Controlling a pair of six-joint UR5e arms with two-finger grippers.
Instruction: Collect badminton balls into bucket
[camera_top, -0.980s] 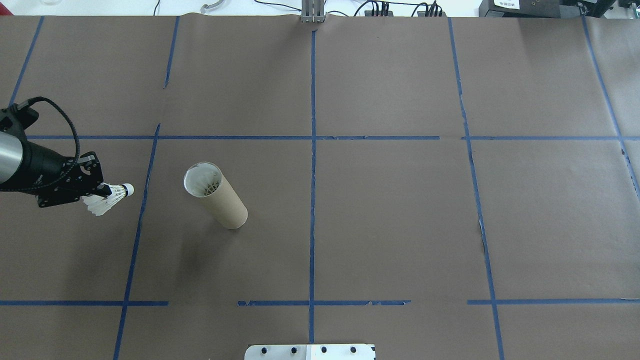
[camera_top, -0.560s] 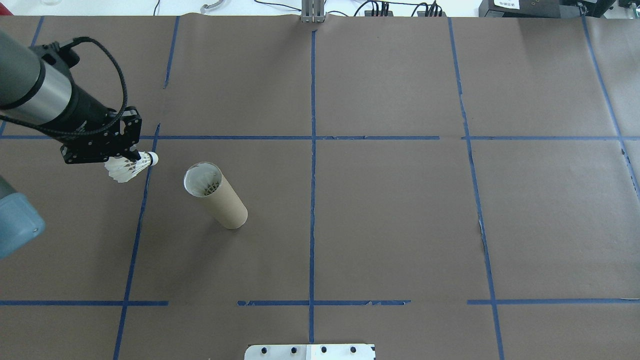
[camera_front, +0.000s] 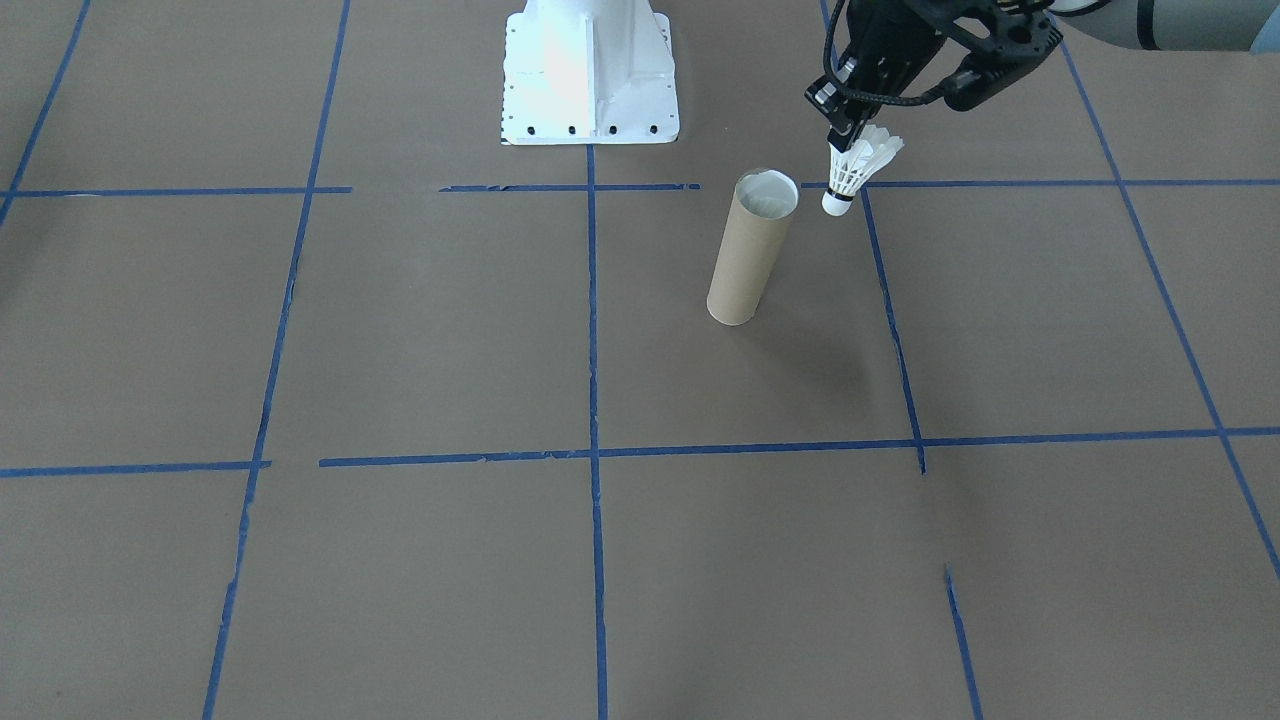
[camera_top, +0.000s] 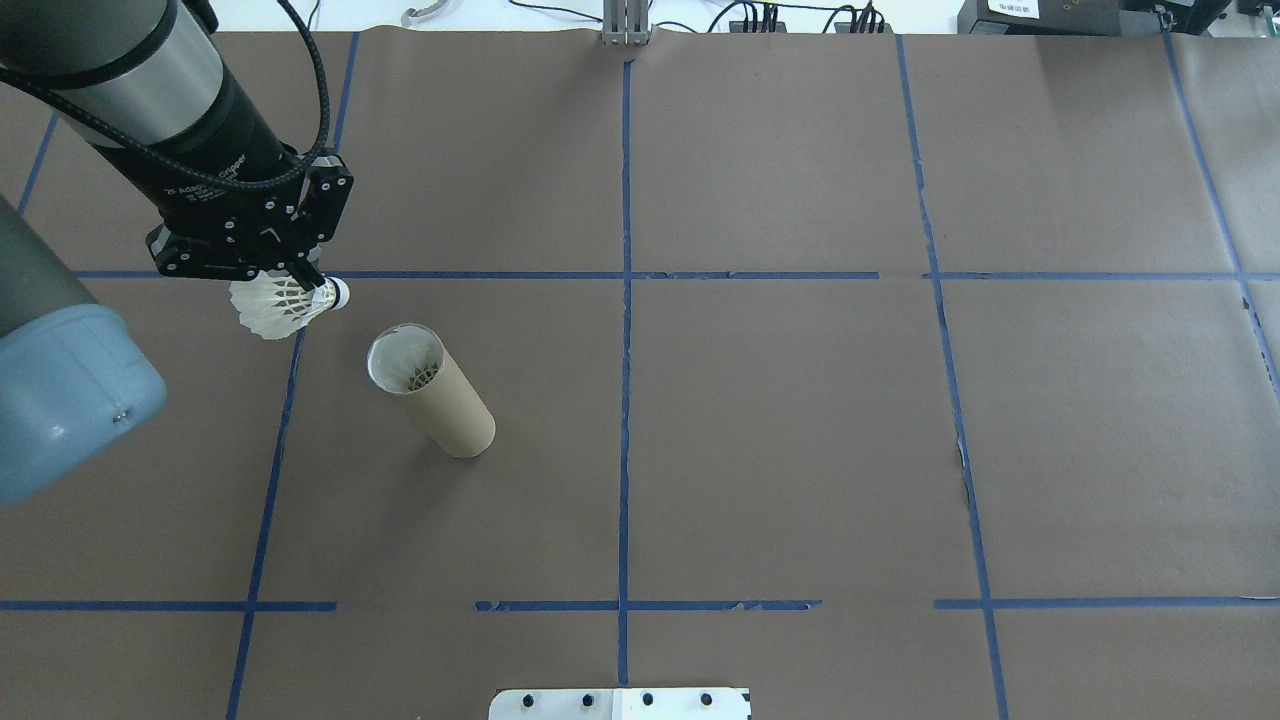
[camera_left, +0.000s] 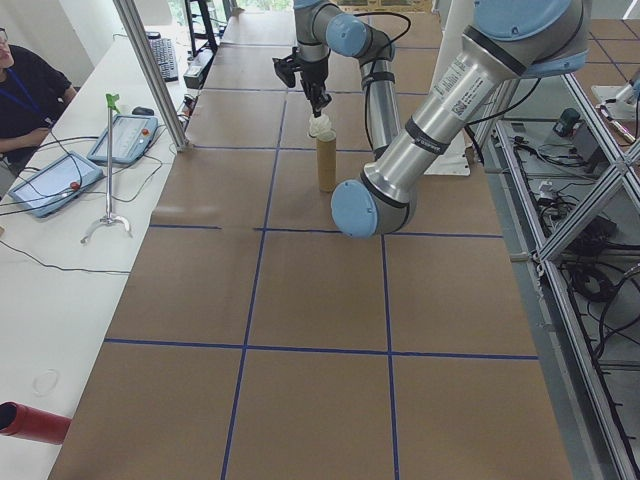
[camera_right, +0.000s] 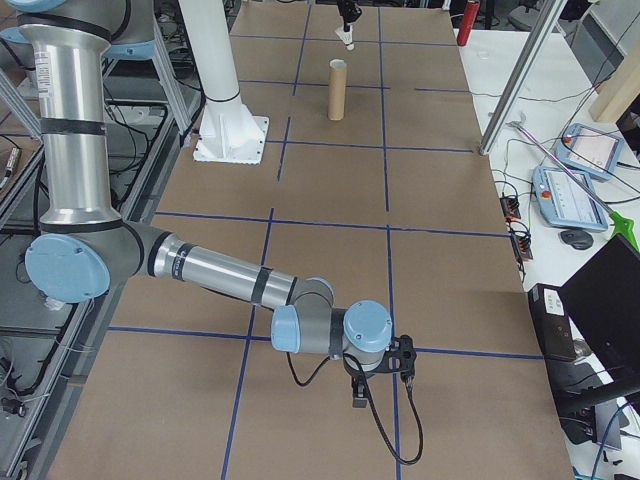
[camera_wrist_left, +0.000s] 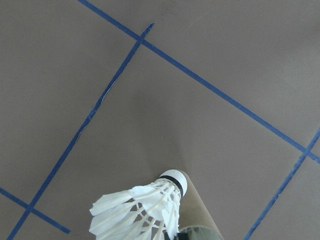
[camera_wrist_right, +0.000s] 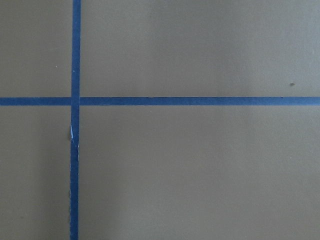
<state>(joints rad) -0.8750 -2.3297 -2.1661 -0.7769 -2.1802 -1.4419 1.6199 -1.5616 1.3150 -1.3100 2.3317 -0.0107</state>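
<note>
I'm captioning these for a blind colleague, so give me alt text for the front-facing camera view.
The left gripper holds a white shuttlecock, cork down, in the air just beside the open top of an upright cardboard tube. The tube stands on a brown table marked with blue tape lines, with the white robot base at the top.

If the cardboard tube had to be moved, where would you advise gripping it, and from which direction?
Grip the cardboard tube across its upper wall, just below the open rim, approaching from above: it stands upright and is narrow. Its mouth must stay clear for the shuttlecock held by the left end effector.
</note>
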